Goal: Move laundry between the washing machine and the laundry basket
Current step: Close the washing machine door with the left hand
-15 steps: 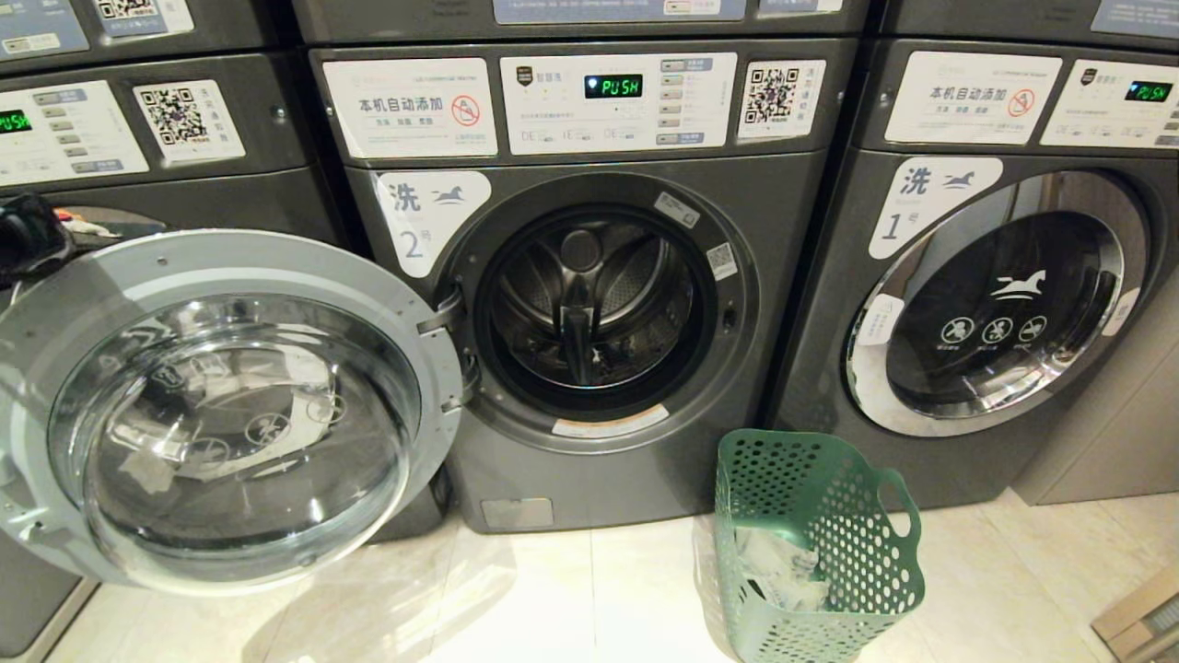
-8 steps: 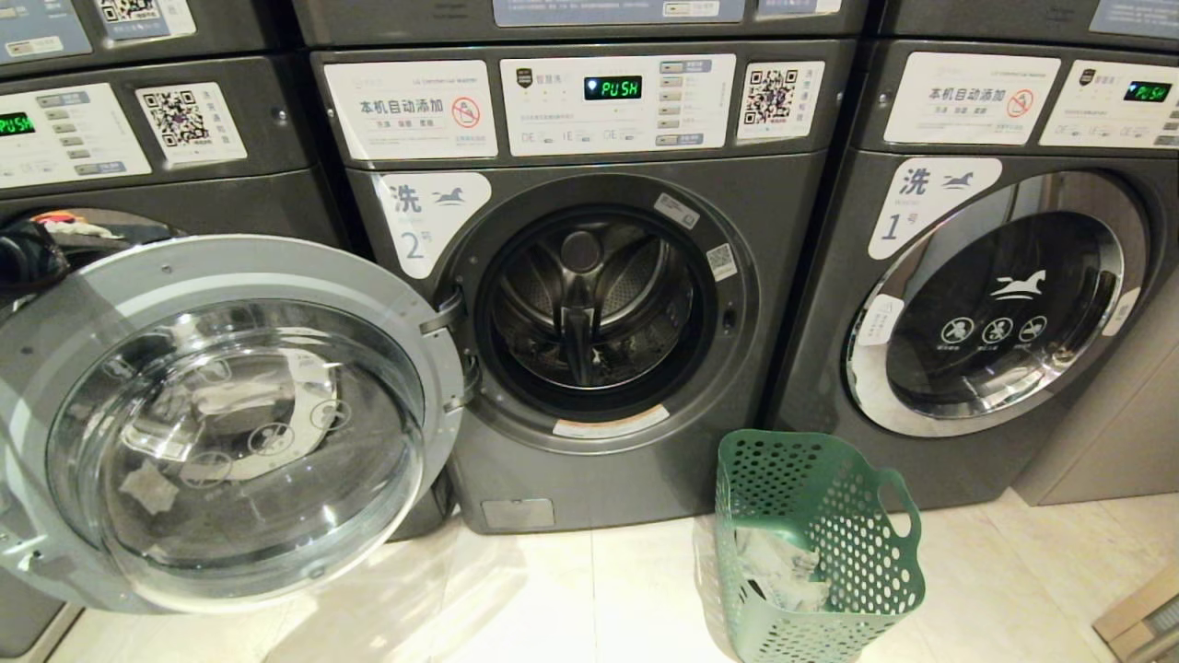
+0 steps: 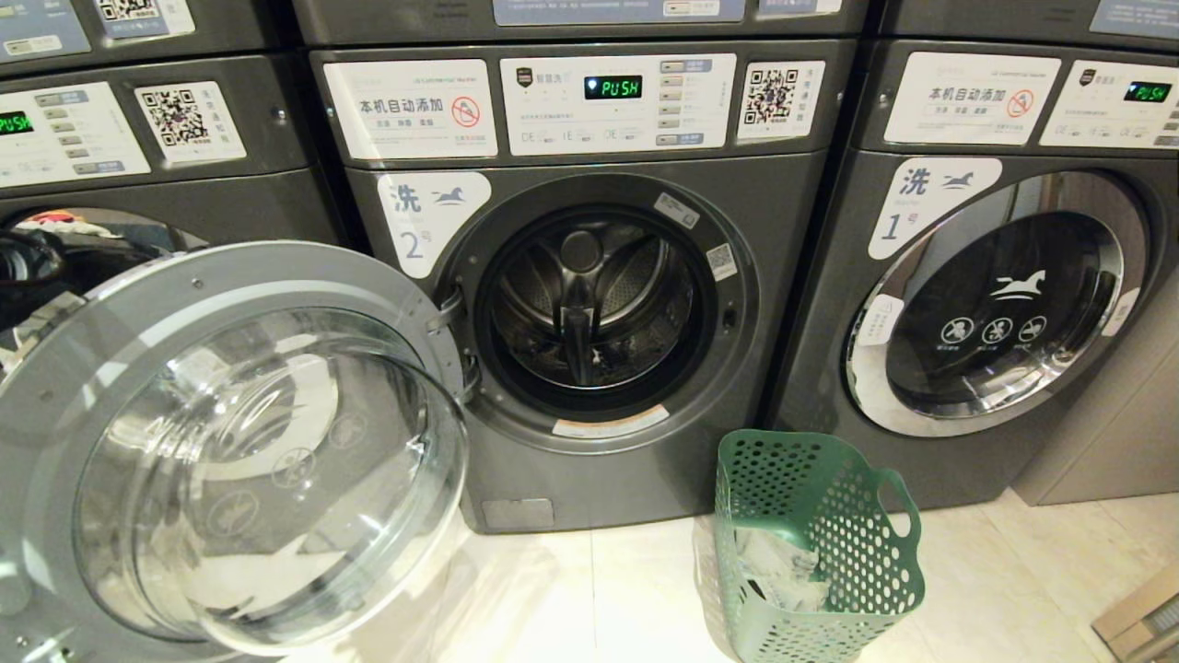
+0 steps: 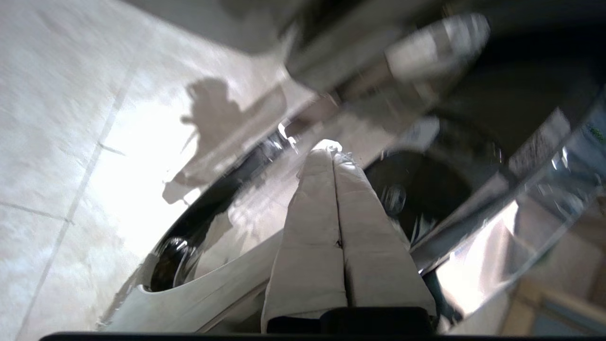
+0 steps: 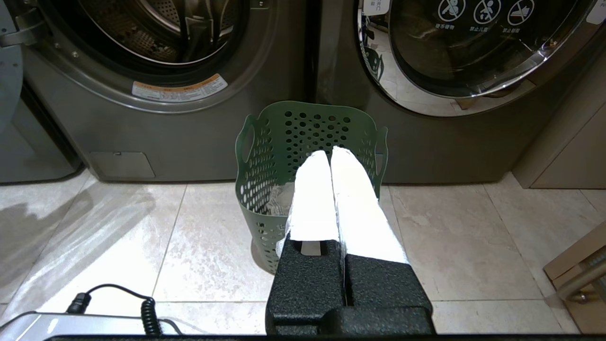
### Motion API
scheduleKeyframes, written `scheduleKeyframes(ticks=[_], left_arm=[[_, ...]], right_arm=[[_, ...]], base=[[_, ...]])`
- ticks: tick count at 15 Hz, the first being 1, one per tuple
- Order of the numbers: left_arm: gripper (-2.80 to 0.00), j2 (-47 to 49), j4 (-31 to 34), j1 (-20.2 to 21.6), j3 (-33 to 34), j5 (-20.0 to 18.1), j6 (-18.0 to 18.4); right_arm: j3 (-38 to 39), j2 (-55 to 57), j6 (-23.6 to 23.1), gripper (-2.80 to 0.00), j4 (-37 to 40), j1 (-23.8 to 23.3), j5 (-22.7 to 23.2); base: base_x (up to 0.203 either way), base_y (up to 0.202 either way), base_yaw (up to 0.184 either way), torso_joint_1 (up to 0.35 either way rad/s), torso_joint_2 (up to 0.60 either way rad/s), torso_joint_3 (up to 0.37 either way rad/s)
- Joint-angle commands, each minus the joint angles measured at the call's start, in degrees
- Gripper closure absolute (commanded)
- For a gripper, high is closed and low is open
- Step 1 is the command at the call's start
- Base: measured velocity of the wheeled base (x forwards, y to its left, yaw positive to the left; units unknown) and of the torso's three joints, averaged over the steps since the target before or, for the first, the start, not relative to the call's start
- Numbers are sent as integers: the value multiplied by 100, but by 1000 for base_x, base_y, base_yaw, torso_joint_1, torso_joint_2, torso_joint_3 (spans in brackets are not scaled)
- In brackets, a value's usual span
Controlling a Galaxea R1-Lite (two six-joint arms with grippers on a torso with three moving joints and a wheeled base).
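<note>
Washing machine number 2 (image 3: pixel 589 304) stands in the middle with its round glass door (image 3: pixel 230 442) swung out to the left and its dark drum exposed. On the floor to its right, the green perforated laundry basket (image 3: pixel 815 543) holds pale crumpled laundry (image 3: pixel 774 571). My left arm (image 3: pixel 23 262) shows dark at the far left behind the door. In the left wrist view my left gripper (image 4: pixel 333 152) is shut and empty, close against the door's rim (image 4: pixel 213 289). My right gripper (image 5: pixel 330 154) is shut and empty, well above the floor and pointing at the basket (image 5: pixel 265 142).
Machine number 1 (image 3: pixel 999 304) on the right has its door shut. Another machine (image 3: pixel 138 184) stands on the left behind the open door. A piece of wooden furniture stands at the lower right. A coiled black cable (image 5: pixel 142 308) rests on my base.
The open door has swung on its hinge toward me, its free edge now lower and nearer. My left arm has sunk further behind the door. The right arm has not moved.
</note>
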Motion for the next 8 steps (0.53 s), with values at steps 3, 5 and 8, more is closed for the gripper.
scheduleKeyframes(ticks=[3,5,8], left_arm=[[0,-815,983,-477,1,-258,-20],[0,-1075,1428,-904,27,-344,-24],[0,-1289,1722,-1715,162,-381,-186]], right_arm=[[-4,9,6,0,-4,5,0],[-4,9,6,0,-4,5,0],[-4,2,15,0,-4,5,0]], base=[[0,0,0,0,0,0],[0,0,0,0,0,0],[0,0,0,0,0,0]])
